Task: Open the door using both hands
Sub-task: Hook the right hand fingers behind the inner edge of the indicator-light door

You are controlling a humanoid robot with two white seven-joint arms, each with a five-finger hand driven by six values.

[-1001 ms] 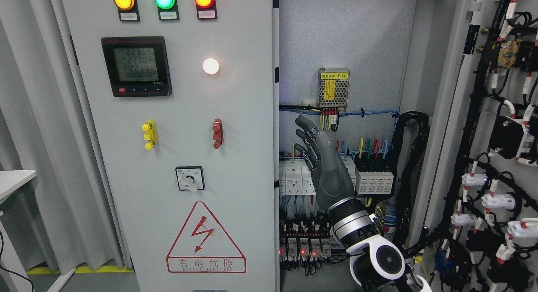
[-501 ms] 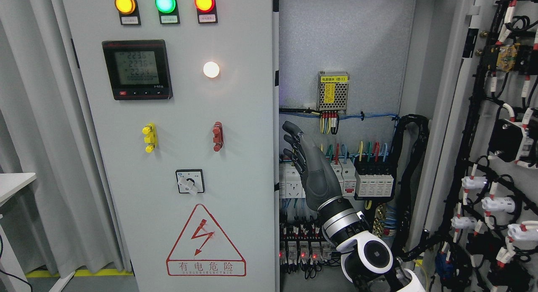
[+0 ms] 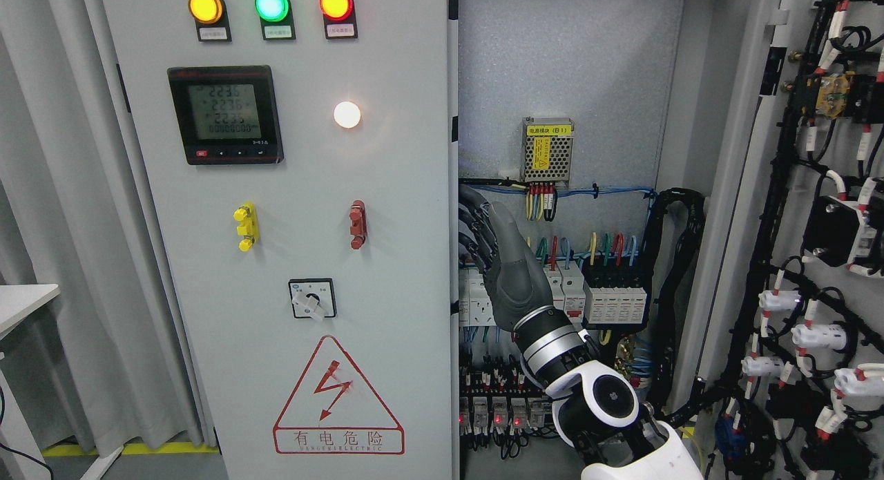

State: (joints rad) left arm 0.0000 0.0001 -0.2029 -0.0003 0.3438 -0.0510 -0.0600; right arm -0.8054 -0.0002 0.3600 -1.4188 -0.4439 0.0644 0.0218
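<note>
Head view: right hand (image 3: 498,259) raised inside open cabinet, fingers (image 3: 472,214) extended and relaxed, holding nothing, tips at the inner edge of the closed left door (image 3: 304,231); contact unclear. Just beyond hand: breaker row (image 3: 608,293) w/ colored wires; power supply (image 3: 547,148) above it. Opened right door (image 3: 815,231) w/ wiring is well to the hand's right. Left hand not in view.
</note>
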